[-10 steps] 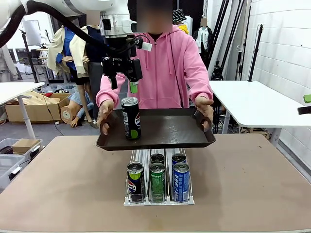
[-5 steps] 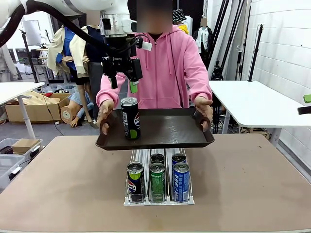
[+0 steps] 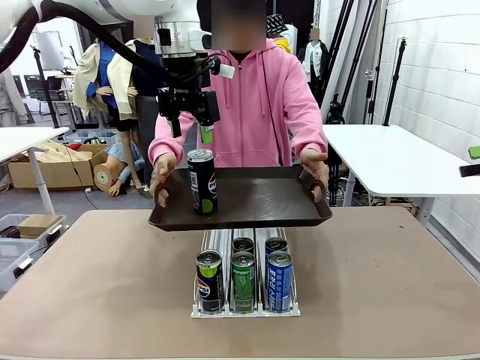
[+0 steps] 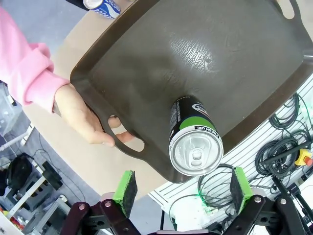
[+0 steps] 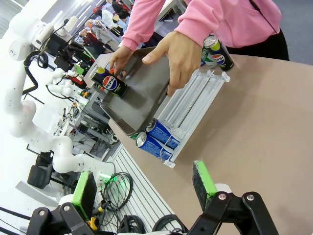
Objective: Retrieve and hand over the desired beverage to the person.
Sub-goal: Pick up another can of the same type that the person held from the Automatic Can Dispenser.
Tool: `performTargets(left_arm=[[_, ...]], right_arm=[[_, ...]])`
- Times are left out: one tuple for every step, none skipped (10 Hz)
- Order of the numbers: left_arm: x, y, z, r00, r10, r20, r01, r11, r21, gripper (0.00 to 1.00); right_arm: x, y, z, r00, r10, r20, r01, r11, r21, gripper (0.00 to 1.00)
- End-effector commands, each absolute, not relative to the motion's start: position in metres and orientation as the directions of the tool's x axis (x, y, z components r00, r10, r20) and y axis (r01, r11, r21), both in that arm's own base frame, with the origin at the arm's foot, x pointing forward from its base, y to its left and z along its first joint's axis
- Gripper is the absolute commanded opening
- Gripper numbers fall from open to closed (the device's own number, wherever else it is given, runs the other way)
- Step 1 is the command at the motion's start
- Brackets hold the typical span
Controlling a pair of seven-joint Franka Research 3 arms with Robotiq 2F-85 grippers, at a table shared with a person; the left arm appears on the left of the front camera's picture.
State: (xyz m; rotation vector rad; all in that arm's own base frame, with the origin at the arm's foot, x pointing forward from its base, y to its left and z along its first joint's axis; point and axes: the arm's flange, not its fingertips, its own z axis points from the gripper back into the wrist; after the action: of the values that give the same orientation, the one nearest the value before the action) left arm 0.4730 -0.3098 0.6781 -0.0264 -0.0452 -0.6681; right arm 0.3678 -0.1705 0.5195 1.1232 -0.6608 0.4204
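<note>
Pink sleeves of the person reach forward from the far side of the worktop. The 9 o'clock hand and the 3 o'clock hand grip a dark brown tray by the handle cut-outs at its two ends. They hold it level in the air, clear of the worktop.

On the tray a black can with a green band stands upright near the 9 o'clock end, just beside the hand there. The rest of the tray floor is bare.

The left gripper hangs at the can's 12 o'clock, apart from it, with its jaws spread wide and nothing between them. In the left wrist view the left gripper looks down on the can's silver lid. The green pads sit at 8 and 4 o'clock of the lid and do not touch it.

At the tray's 6 o'clock a clear wire rack lies on the worktop. Its front row holds a dark can, a green can and a blue can, with more cans behind.

In the right wrist view the right gripper is over bare worktop, jaws apart and empty. The rack is toward its 12 o'clock.
</note>
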Motion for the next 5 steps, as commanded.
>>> performTargets(left_arm=[[0.472, -0.310, 0.681, 0.784, -0.618, 0.062, 0.619, 0.785, -0.008, 1.00], [0.472, -0.310, 0.681, 0.784, -0.618, 0.062, 0.619, 0.785, -0.008, 1.00], [0.472, -0.310, 0.681, 0.784, -0.618, 0.062, 0.619, 0.785, -0.008, 1.00], [0.473, -0.310, 0.678, 0.784, -0.619, 0.050, 0.620, 0.785, -0.010, 1.00], [0.473, -0.297, 0.687, 0.808, -0.588, 0.051, 0.590, 0.806, -0.054, 1.00]], right_arm=[[0.368, -0.171, 0.519, 0.728, -0.015, 0.685, -0.631, 0.376, 0.679, 1.00], [0.368, -0.171, 0.519, 0.728, -0.015, 0.685, -0.631, 0.376, 0.679, 1.00], [0.368, -0.171, 0.519, 0.728, -0.015, 0.685, -0.631, 0.376, 0.679, 1.00], [0.368, -0.171, 0.519, 0.728, -0.015, 0.685, -0.631, 0.376, 0.679, 1.00], [0.368, -0.171, 0.519, 0.728, -0.015, 0.685, -0.631, 0.376, 0.679, 1.00]])
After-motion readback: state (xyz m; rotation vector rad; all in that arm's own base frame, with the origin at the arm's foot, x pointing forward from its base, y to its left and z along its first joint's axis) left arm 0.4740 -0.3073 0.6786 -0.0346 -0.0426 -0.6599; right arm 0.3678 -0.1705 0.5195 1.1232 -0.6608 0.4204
